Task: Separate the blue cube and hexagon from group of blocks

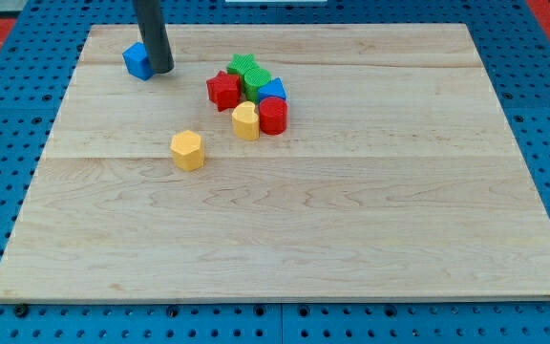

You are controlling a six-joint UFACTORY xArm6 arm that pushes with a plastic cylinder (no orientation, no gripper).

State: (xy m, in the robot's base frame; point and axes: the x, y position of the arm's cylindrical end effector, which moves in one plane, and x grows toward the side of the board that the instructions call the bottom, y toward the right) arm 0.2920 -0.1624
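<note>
One blue cube (137, 60) touches my tip (162, 70) on its left, well apart from the yellow hexagon (187, 150).

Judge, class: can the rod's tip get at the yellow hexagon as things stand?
Probably yes. My tip sits beside the blue cube near the view's top left, and bare board lies between it and the yellow hexagon, which stands apart from the cluster.

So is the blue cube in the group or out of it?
Out: the blue cube sits alone at the view's top left, my tip against it, apart from the cluster.
</note>
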